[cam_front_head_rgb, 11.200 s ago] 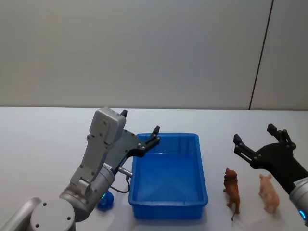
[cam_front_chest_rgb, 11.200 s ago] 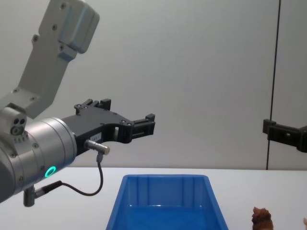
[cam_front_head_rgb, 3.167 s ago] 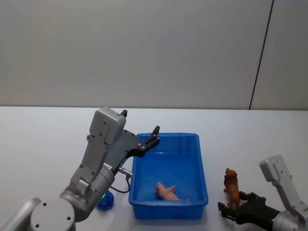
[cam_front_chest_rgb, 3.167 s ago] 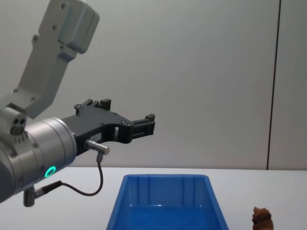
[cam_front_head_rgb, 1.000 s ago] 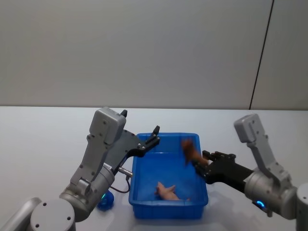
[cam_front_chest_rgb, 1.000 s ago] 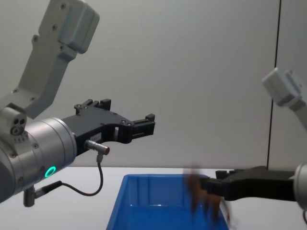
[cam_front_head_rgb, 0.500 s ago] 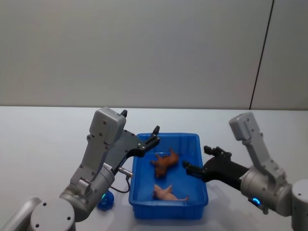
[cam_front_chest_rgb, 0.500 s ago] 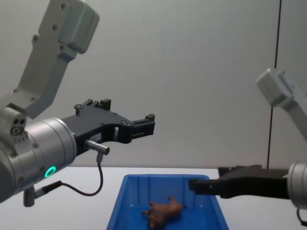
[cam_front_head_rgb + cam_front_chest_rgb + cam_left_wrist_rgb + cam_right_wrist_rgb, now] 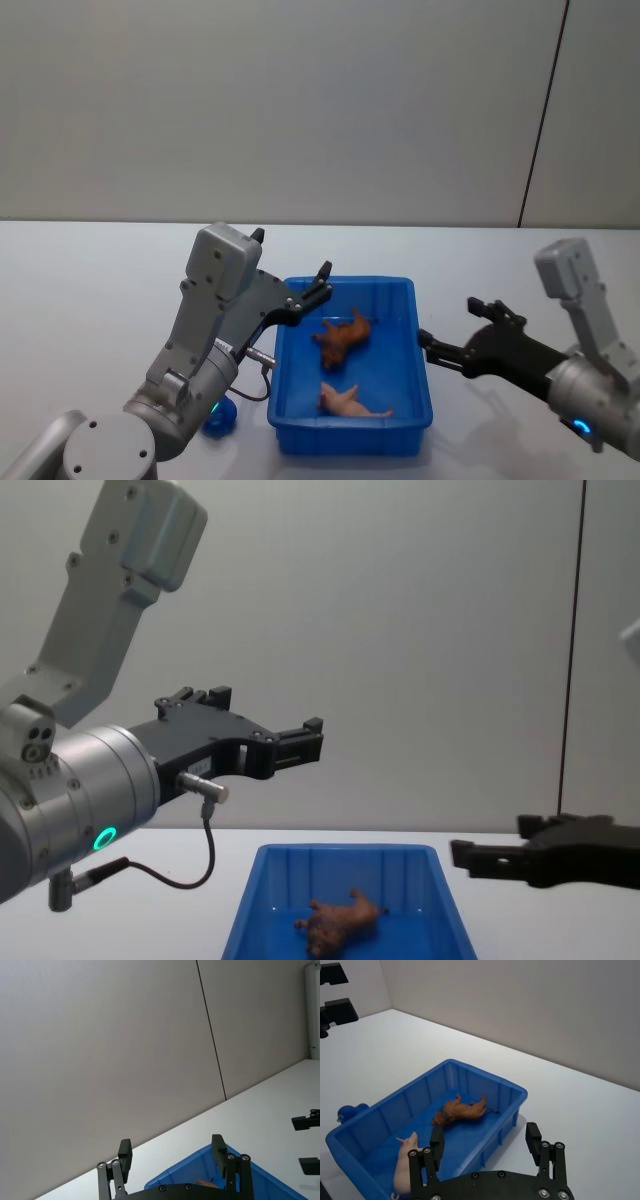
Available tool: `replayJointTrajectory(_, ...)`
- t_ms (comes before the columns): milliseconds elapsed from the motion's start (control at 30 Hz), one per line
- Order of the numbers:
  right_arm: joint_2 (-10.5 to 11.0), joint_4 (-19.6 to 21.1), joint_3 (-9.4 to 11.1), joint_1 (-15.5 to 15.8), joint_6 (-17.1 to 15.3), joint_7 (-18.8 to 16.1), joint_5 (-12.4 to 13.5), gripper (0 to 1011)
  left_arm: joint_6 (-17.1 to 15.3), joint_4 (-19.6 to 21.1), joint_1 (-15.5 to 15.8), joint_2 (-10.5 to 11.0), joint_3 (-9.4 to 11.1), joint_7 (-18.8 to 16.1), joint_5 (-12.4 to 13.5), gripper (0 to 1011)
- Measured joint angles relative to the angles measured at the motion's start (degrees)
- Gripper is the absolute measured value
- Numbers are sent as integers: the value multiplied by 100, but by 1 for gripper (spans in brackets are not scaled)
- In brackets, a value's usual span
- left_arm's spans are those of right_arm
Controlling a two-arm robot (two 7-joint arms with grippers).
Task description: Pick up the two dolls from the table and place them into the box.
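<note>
The blue box (image 9: pixel 416 352) holds both dolls. A brown four-legged doll (image 9: pixel 342 336) lies on its side near the middle, and a pale pink doll (image 9: pixel 350 402) lies toward the near wall. The right wrist view shows the brown doll (image 9: pixel 462 1110) and the pink doll (image 9: pixel 406 1160) in the box (image 9: pixel 490 1077). My right gripper (image 9: pixel 448 322) hovers just right of the box, open, holding nothing. My left gripper (image 9: pixel 291 253) stays raised over the box's left rim, open with nothing in it. The chest view shows the brown doll (image 9: pixel 340 920) and the right gripper (image 9: pixel 495 840).
A small rounded blue toy (image 9: pixel 220 418) sits on the white table (image 9: pixel 90 300) just left of the box's near corner, also visible as the blue toy (image 9: pixel 347 1111) in the right wrist view. A grey wall stands behind the table.
The brown doll has left my right gripper and now lies in the box. My right gripper has opened and drawn back to the right of the box. The left arm has not moved.
</note>
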State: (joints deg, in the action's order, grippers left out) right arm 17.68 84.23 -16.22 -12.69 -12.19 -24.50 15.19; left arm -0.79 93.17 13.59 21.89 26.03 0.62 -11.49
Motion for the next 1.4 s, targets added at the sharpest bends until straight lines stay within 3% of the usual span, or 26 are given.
replayJointTrajectory(500, 337, 169, 176, 310, 269, -53, 88, 1001, -78, 75, -83, 83, -28, -35, 0, 1001)
replayJointTrajectory(1067, 440, 222, 228, 404, 349, -69, 112, 1001, -594, 649, -806, 794, -234, -396, -387, 1001)
replayJointTrajectory(1400, 460, 229, 238, 423, 367, -71, 119, 1001, -732, 522, -1037, 999, -299, -234, -627, 1001)
